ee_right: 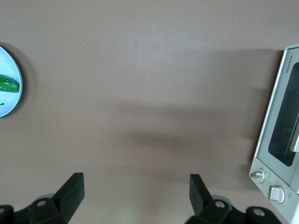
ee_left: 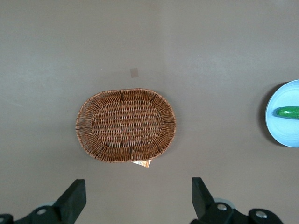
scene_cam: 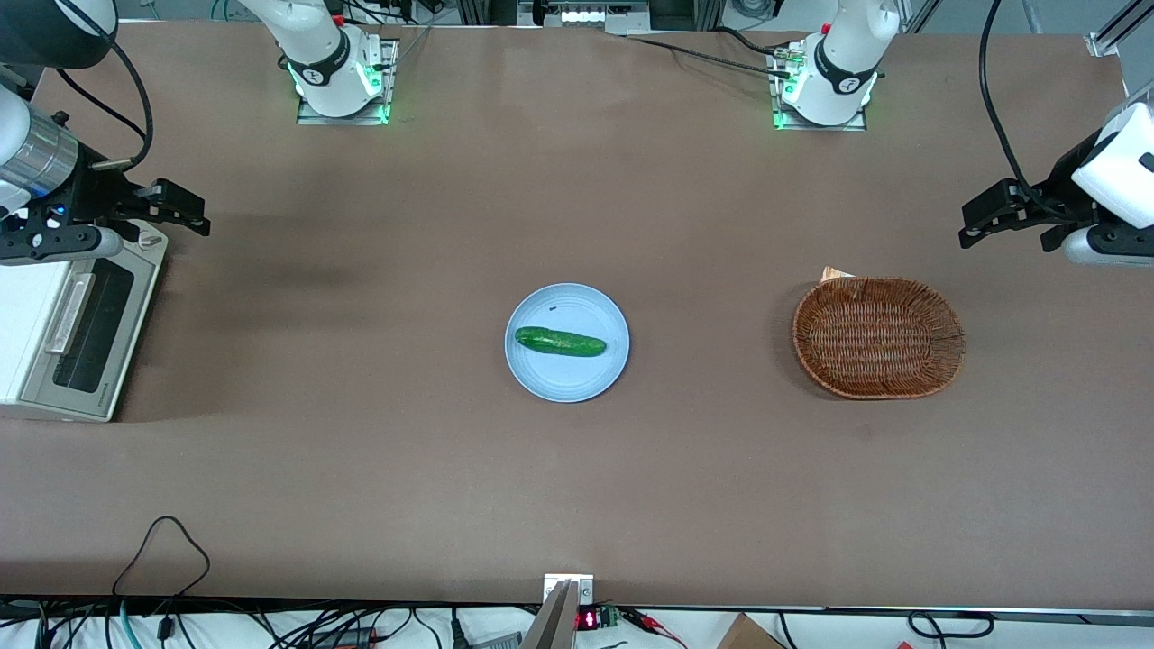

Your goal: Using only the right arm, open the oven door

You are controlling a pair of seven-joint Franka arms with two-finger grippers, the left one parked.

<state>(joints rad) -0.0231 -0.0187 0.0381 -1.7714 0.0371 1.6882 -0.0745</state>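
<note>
Gripper point(scene_cam: 185, 216) wide open, holding nothing, above oven door point(scene_cam: 86, 335); best to drop down; grab pale handle point(scene_cam: 70, 312); pull gently.

Readable text is scarce. "TOSHIBA" printed in small dark letters on the frame of the oven door point(ee_right: 279, 126), along its edge, seen from the right wrist camera; the same mark shows in the front view as a faint line on the door point(scene_cam: 88, 326), too small to read there. A small red digit display point(scene_cam: 587, 619) sits at the near table edge, digits not legible. Gripper point(scene_cam: 185, 205) hangs above the oven's farther end, no lettering readable on it.
</note>
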